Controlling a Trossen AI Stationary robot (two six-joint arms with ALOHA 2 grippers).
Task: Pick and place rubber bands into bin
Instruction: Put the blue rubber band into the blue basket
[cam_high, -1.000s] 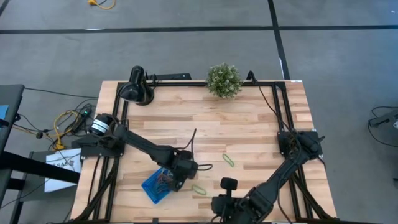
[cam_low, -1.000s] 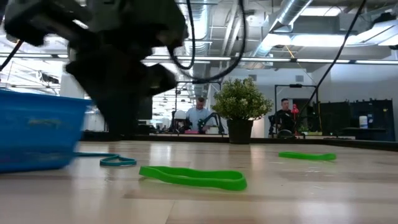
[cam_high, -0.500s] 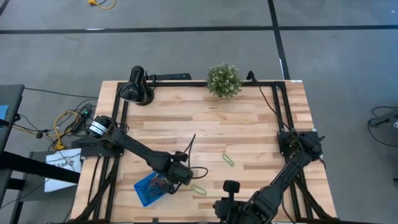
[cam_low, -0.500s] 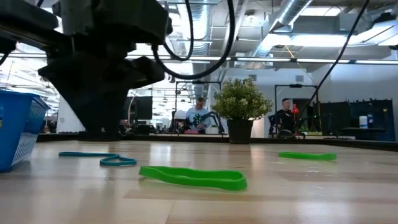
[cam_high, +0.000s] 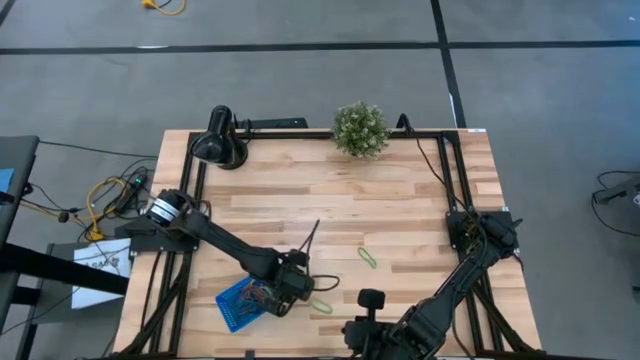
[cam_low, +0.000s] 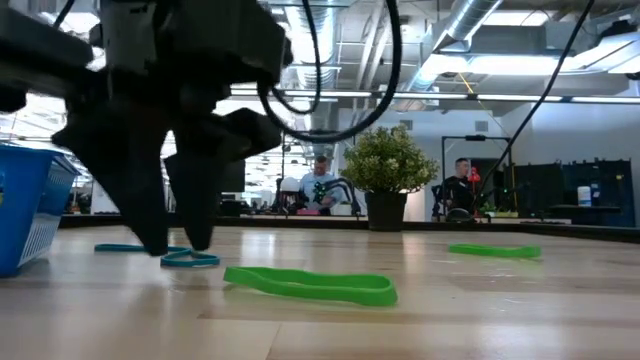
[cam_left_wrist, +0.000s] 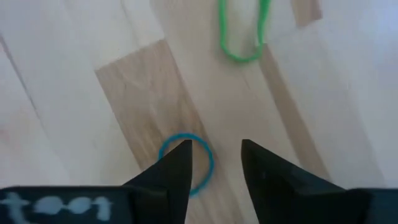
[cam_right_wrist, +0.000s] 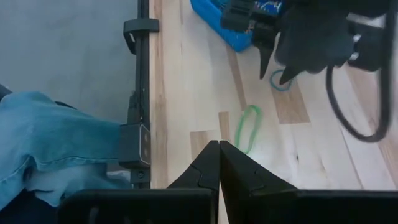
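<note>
**Left gripper poised over a blue band beside the bin**

Down at the near edge of the table, the left gripper (cam_low: 178, 245) stands right beside the bin (cam_high: 240, 303), fingers pointing down with a clear gap between them, nothing in their grasp. The left wrist view shows it best: one fingertip (cam_left_wrist: 179, 163) sits over the loop of a grey-blue rubber band (cam_left_wrist: 200, 167) lying flat on the wood, the other fingertip just outside the loop. From table height that same band (cam_low: 190, 259) lies at the foot of the fingers, just beside the bin's blue wall (cam_low: 30, 215).

Inside the bin, a tangle of coloured bands (cam_high: 258, 293) is already heaped up. A little farther from the bin, past the grey-blue one, lies a green rubber band (cam_low: 310, 285), flat and stretched long; it shows too in the right wrist view (cam_right_wrist: 247, 127). A second green band (cam_high: 368, 257) rests well apart from the bin, toward the middle of the table.

The right gripper (cam_right_wrist: 219, 155) waits at the near table edge, away from the bin, its fingers pressed together on nothing.
</note>
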